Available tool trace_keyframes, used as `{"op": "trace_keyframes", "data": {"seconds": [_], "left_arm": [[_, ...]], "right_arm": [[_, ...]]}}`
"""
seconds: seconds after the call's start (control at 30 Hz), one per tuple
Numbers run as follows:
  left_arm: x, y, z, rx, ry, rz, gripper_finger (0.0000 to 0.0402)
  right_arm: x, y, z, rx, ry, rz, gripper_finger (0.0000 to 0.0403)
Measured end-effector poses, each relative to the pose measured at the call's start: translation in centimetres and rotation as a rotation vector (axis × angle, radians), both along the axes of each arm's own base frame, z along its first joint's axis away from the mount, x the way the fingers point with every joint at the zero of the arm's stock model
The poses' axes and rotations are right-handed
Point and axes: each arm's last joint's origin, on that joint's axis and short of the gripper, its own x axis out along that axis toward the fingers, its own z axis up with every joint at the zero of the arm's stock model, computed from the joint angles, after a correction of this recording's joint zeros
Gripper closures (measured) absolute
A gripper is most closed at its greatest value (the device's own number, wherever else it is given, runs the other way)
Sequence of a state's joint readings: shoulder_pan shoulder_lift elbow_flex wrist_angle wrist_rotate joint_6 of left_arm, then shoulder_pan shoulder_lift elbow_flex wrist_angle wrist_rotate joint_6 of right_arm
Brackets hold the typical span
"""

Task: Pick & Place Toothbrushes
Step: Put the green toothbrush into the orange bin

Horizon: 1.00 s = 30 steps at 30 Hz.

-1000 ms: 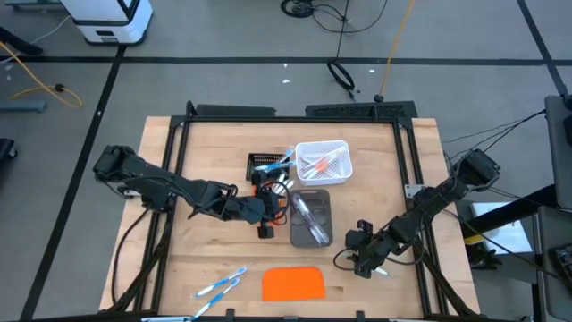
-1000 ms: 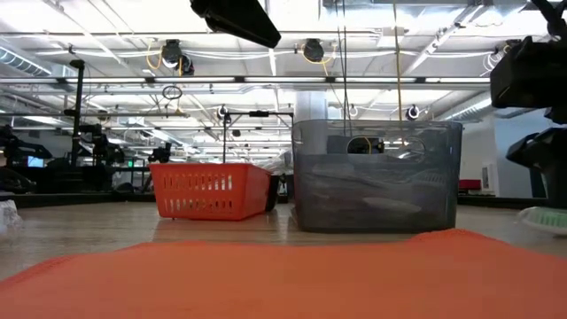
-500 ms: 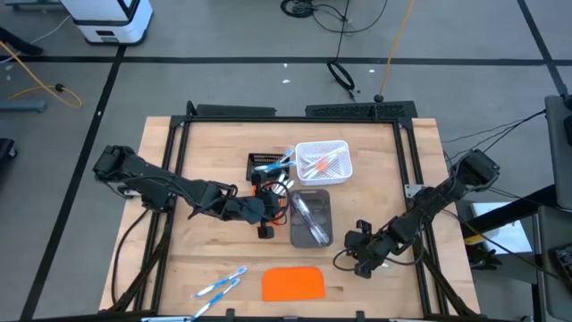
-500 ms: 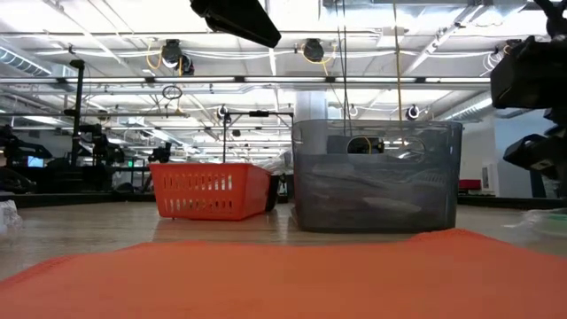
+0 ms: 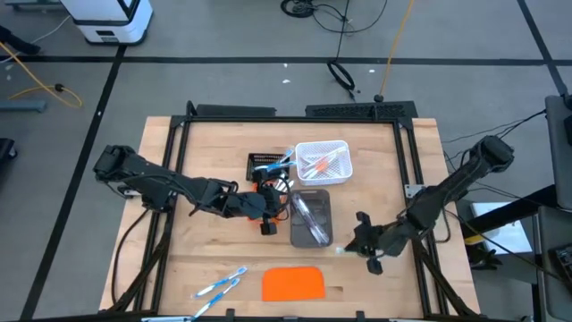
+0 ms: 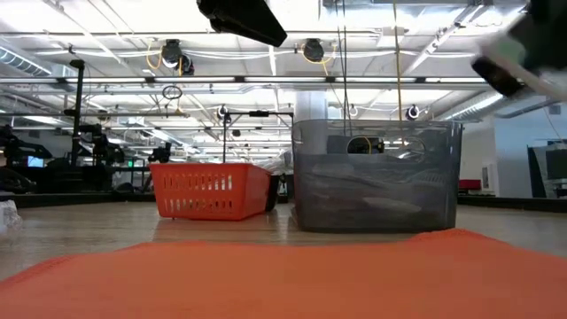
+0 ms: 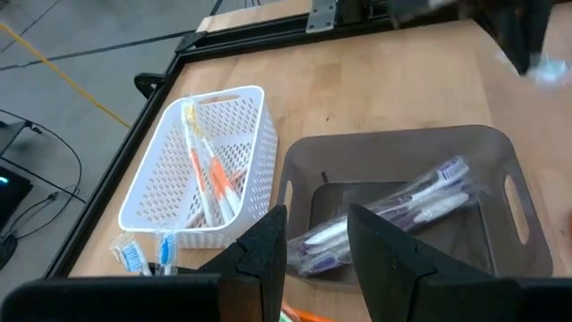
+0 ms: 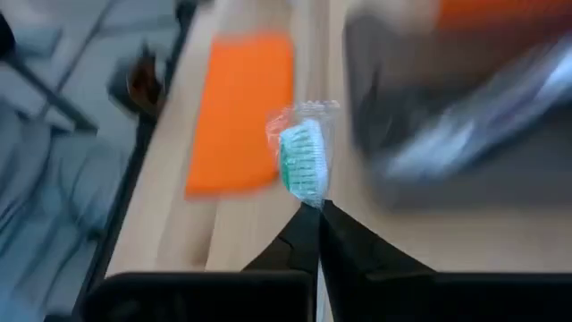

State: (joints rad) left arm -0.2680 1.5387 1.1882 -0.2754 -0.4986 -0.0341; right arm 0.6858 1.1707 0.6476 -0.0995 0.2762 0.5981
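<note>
My right gripper (image 5: 354, 247) hangs above the table's right half, just right of the grey tray (image 5: 311, 217). It is shut on a green toothbrush (image 8: 302, 157) whose bristle head sits in clear wrap. My left gripper (image 7: 317, 246) hovers open over the trays at the table's middle, with nothing between its fingers. Purple-and-white toothbrushes (image 7: 402, 201) lie in the grey tray, orange ones (image 7: 210, 174) in the white basket (image 7: 161, 179). Two blue toothbrushes (image 5: 222, 284) lie flat on the table near its front edge. My right gripper pinches the green toothbrush between its two fingertips (image 8: 304, 234) just below the bristle head (image 8: 304, 199). The head sticks out past the fingertips. The fingers slant down toward the table's left. The toothbrush is lifted clear of the table; its handle end is hidden by the gripper.
A flat orange slab (image 5: 293, 283) lies near the front edge. A black tray (image 5: 261, 165) with blue toothbrushes sits left of the white basket. In the low view an orange basket (image 6: 211, 190) stands beside the grey tray (image 6: 376, 175). Bare wood shows at the front right.
My right gripper has risen from the table just right of the grey tray, rolling as it went. The green toothbrush that lay on the table has come up with it and hangs clear. My left arm has kept still.
</note>
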Motion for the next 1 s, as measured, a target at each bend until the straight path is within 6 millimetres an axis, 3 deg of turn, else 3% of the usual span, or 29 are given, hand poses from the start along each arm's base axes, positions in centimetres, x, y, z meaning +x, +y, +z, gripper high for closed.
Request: {"op": "trace_keyframes", "data": {"seconds": [0.3,1.0], "left_arm": [[0.6,-0.2,1.0,0.004,-0.110,-0.022,0.0279],[1.3,0.0,2.4,-0.026,-0.264,-0.014,0.0279]], "right_arm": [[0.6,-2.2,4.8,-0.079,-0.393,-0.017,0.0401],[3.2,-6.3,9.5,-0.257,-0.888,-0.110,0.0402]]}}
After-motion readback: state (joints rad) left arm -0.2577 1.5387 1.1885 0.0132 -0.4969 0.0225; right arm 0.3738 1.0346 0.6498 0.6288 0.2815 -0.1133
